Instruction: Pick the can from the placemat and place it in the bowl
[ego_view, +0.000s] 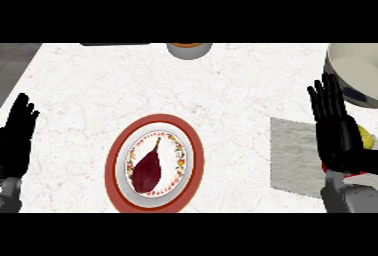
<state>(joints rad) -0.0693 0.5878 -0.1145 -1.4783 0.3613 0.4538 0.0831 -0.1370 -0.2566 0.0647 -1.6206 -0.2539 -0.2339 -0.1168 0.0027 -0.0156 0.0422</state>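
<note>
the right hand (338, 127), fingers straight, hides most of the can (365, 136) on the placemat (295, 155); the bowl (354, 70) sits just beyond. a plate (118, 165) lies mid-counter; the left hand (16, 135) rests open.

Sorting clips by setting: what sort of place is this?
Probably a kitchen counter: a white marbled countertop, a red-rimmed patterned plate and a grey placemat.

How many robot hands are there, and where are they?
2. The left hand is at the picture's left edge, fingers straight and up. The right hand is at the right, over the grey placemat, fingers straight too, partly hiding something yellow and red behind it.
</note>
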